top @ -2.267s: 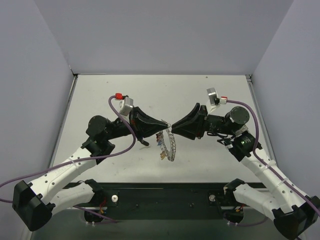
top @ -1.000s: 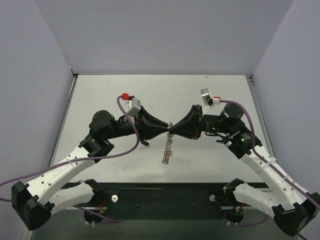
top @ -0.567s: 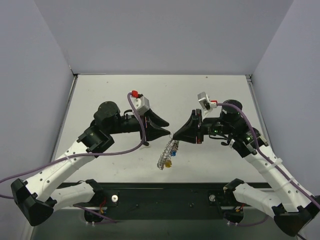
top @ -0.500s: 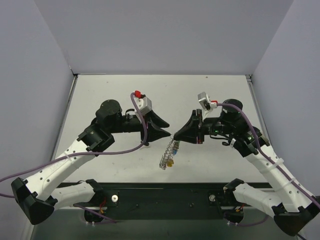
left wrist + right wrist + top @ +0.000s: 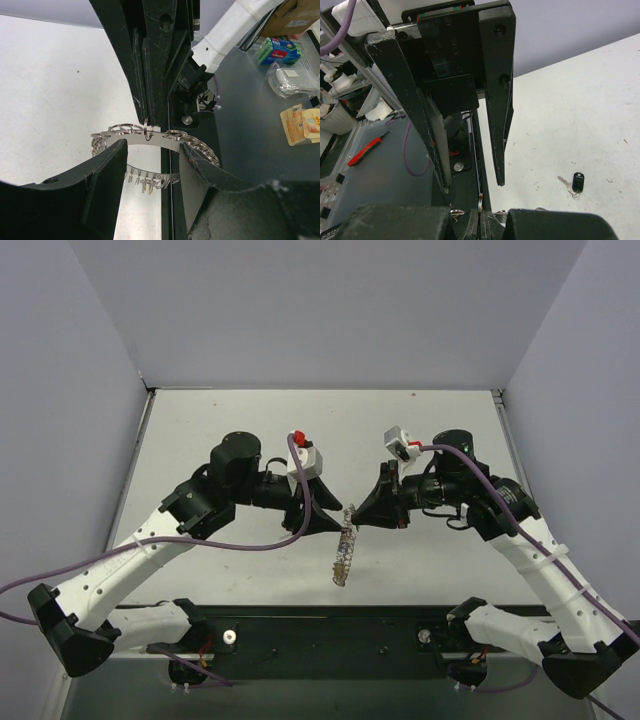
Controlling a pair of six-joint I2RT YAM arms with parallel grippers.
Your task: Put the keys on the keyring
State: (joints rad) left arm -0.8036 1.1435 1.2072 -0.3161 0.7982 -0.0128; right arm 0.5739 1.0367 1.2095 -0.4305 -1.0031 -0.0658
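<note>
The white, scuffed bench sat boxed in by plain pale lilac walls at the back and both sides. Past its near edge, the left wrist view showed a grey floor with a cardboard box, a blue-green packet and a clear bag. The right wrist view showed a red-handled tool on a grey surface off the bench. One black-headed key lay alone on the bench.

Above mid-bench the two claws were nearly tip to tip. The right claw was clenched on a small loop of the keyring, which hung edge-on below it. Its lower end hung clear of the bench. The left claw stood released, its fingers spread to either side of the ring's bumpy rim and hiding part of it. Small metal rings dangled from the ring's lower edge.
</note>
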